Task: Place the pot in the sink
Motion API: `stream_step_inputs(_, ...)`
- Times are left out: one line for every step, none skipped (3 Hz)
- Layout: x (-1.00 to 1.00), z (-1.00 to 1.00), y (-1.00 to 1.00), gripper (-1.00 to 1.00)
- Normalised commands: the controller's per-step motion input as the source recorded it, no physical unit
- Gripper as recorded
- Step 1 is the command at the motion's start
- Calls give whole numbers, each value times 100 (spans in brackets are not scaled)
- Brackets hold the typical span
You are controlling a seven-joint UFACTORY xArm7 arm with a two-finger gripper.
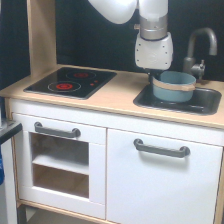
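The light-blue pot (173,86) with its tan band is at the dark grey sink (205,105), toward the basin's left side in the exterior view. Whether its base rests on the basin floor I cannot tell. My gripper (154,76) hangs straight down from the white wrist and reaches the pot's far left rim. Its fingers are dark, small and partly hidden behind the pot, so I cannot tell if they are open or clamped on the rim.
A grey curved faucet (199,44) stands right behind the sink. A black two-burner stovetop (70,82) with red rings lies on the wooden counter at the left. A wooden upright (41,35) rises at the back left. White cabinet doors with grey handles are below.
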Motion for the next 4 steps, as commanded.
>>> stream_step_inputs(3,-34,3,4)
stream_step_inputs(1,-32,3,18)
stream_step_inputs(-2,-15,-7,83)
stream_step_inputs(-2,15,-10,98)
